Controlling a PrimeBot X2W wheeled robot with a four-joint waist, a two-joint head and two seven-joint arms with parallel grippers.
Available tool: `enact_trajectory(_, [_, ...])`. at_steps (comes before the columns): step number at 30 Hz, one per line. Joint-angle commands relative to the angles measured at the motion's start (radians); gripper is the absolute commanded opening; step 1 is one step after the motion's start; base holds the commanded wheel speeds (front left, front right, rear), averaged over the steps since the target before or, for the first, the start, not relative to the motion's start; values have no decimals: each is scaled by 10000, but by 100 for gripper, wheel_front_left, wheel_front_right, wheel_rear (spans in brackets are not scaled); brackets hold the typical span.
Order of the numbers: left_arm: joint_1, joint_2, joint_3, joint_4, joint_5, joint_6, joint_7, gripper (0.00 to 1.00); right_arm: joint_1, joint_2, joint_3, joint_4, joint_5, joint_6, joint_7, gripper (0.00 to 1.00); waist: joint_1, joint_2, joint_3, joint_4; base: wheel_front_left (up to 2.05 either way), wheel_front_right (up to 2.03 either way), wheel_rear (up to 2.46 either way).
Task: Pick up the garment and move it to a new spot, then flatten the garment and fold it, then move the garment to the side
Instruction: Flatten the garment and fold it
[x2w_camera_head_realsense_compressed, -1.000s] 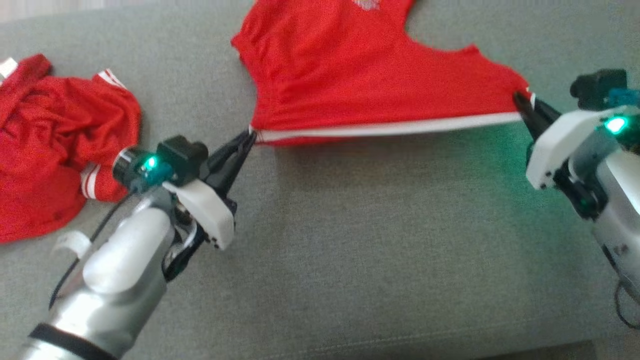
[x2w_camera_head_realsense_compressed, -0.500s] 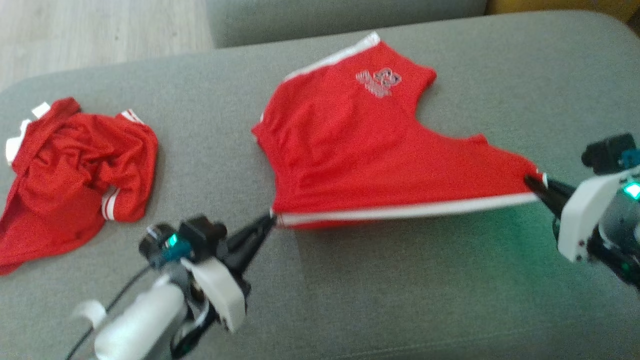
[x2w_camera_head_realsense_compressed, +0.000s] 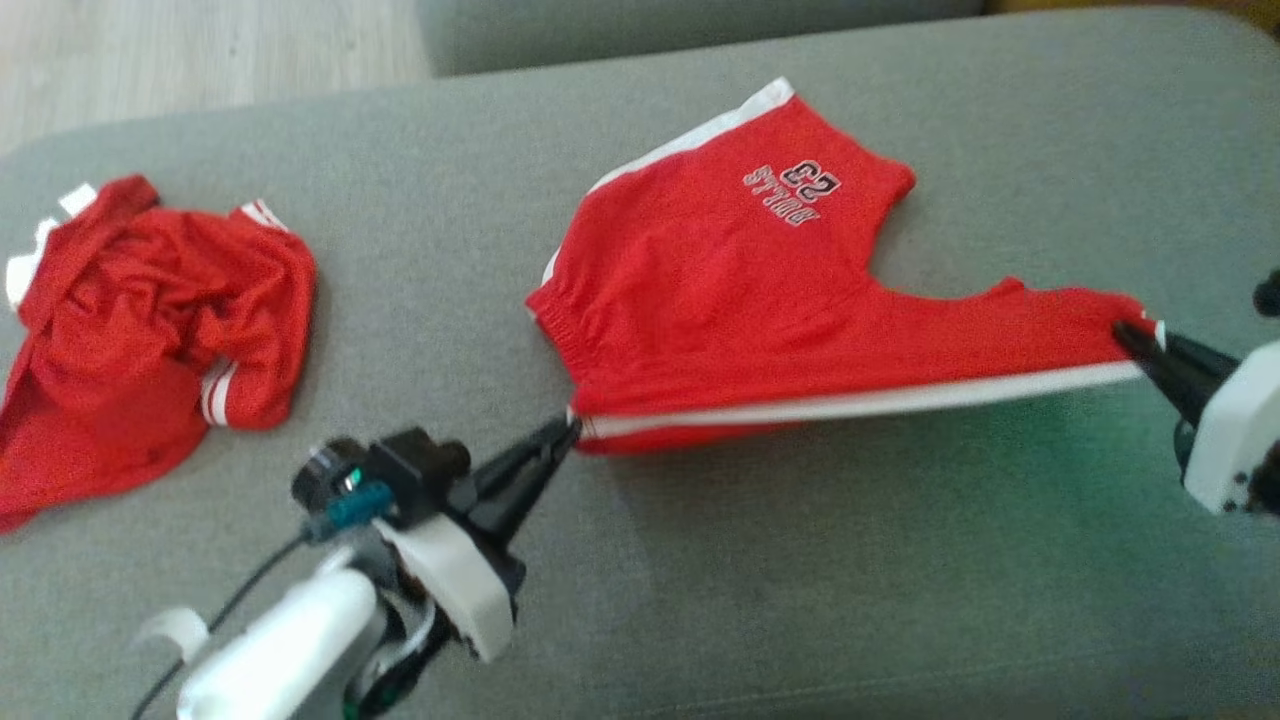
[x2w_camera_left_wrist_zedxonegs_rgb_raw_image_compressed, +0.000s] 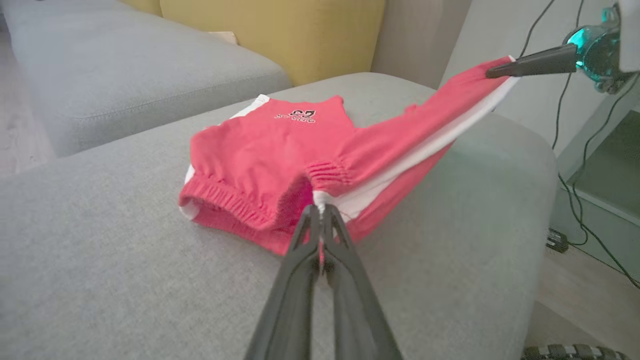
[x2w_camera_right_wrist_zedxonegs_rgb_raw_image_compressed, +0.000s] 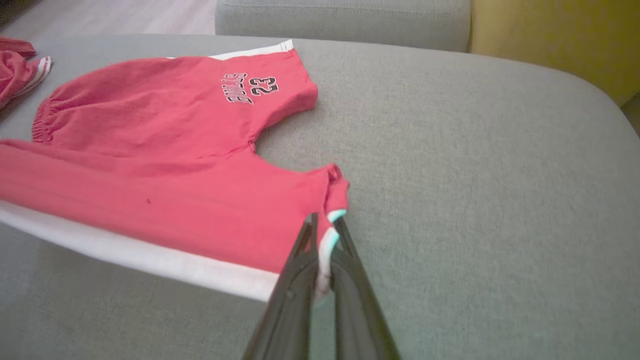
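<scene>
Two sets of fingers hold one pair of red shorts (x2w_camera_head_realsense_compressed: 720, 300) stretched between them above a grey sofa (x2w_camera_head_realsense_compressed: 800, 580). Our left fingers (x2w_camera_head_realsense_compressed: 530, 465) are clenched on the elastic waistband, right where the white side stripe ends; in the left wrist view (x2w_camera_left_wrist_zedxonegs_rgb_raw_image_compressed: 305, 237) they are pressed together on that white corner. Our right fingers (x2w_camera_head_realsense_compressed: 1170, 360) are clenched on the other end of the same stripe, at the leg hem, and in the right wrist view (x2w_camera_right_wrist_zedxonegs_rgb_raw_image_compressed: 300, 260) the hem sits pinched between them.

We see the striped edge pulled taut and raised off the sofa, with a shadow beneath it. The far leg, printed with "BULLS 23", rests flat on the sofa, its own white stripe along the far side. From the left wrist the shorts (x2w_camera_left_wrist_zedxonegs_rgb_raw_image_compressed: 260, 150) rise toward the right fingers (x2w_camera_left_wrist_zedxonegs_rgb_raw_image_compressed: 535, 55), which are higher than the seat. From the right wrist the shorts (x2w_camera_right_wrist_zedxonegs_rgb_raw_image_compressed: 150, 130) spread to the left.

Well apart on our left lies a crumpled red garment (x2w_camera_head_realsense_compressed: 140, 320) with white trim, also on the sofa.
</scene>
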Motion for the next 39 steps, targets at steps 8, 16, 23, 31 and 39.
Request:
enact_trajectory(8, [-1671,128,905,-407,39,215,19,0,-1362,389,-1049,-534,-1069,-9,1060,0,1,-1,1225,707,0,0,0])
enact_trajectory(16, [-2830,-376,868,22,197,4,4,0,-3467,729,-1015,122,-1599,-9,2122,0,1,-1,2120,1399,0,0,0])
enact_trajectory(23, [-3844,-1055,752,867,305,-204,-215,0,-5523,1012,-303,1534,-1954,-9,3140,0,1,-1,2970,2003,0,0,0])
enact_trajectory(31, [-4711,-1771,508,1845,436,-418,-493,0,-6825,1082,359,2731,-2193,-9,3303,0,1,-1,3523,2411,0,0,0])
enact_trajectory(39, [-5250,-2172,414,2510,523,-544,-679,0,-7632,1194,988,3357,-2154,-9,3062,0,1,-1,3859,2528,0,0,0])
